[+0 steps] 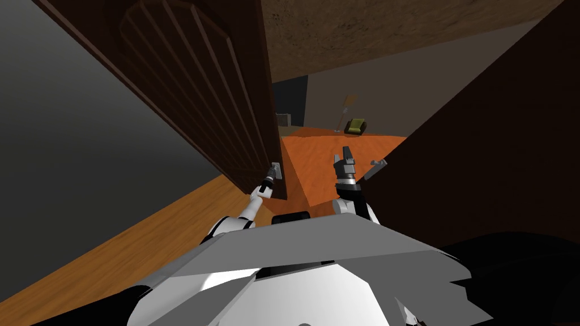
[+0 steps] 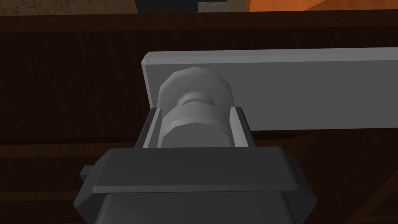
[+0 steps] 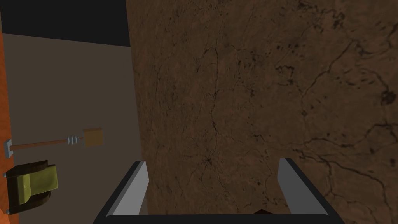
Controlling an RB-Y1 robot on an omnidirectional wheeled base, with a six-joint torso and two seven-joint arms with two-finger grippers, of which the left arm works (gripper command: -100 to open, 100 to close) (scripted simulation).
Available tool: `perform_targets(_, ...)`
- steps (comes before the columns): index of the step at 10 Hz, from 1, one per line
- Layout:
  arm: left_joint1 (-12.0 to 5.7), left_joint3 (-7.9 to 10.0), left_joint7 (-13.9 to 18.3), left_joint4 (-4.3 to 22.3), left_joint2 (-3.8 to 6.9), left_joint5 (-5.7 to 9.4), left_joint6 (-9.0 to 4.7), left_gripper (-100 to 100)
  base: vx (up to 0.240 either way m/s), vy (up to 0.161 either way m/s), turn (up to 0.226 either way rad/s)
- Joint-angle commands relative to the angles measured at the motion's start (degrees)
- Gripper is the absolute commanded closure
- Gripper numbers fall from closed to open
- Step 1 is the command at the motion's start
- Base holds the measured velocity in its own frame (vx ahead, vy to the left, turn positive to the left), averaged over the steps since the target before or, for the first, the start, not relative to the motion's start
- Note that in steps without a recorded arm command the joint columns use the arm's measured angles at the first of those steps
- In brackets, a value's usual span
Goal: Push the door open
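Left claw (image 2: 195,116) is pinched tight on the round grey knob (image 2: 194,87), one finger on each side. The knob sits on a grey plate (image 2: 295,89) near the free edge of the dark brown door (image 1: 198,96), which is ajar. Right claw (image 3: 212,163) is spread wide with nothing in it, held up in the gap. Past it there's orange floor (image 1: 334,147) and an olive armchair (image 1: 355,126).
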Motion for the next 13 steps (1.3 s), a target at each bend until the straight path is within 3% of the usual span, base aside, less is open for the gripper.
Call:
perform_targets(1,-0.57,1.29,-0.4,-0.1,0.67,0.35,-0.15,100,0.171,-0.1,0.053)
perform_targets(6,-0.52,3.93,-1.5,0.2,1.31,1.08,-0.08,100,0.146,-0.125,0.051)
perform_targets(11,-0.45,7.89,-3.1,0.7,2.19,2.17,0.02,100,0.174,-0.149,0.073)
perform_targets(12,-0.45,7.89,-3.1,0.7,2.19,2.17,0.02,100,0.113,-0.099,0.048)
perform_targets(13,-0.42,9.22,-3.6,0.8,2.47,2.54,0.06,100,0.131,-0.132,0.052)
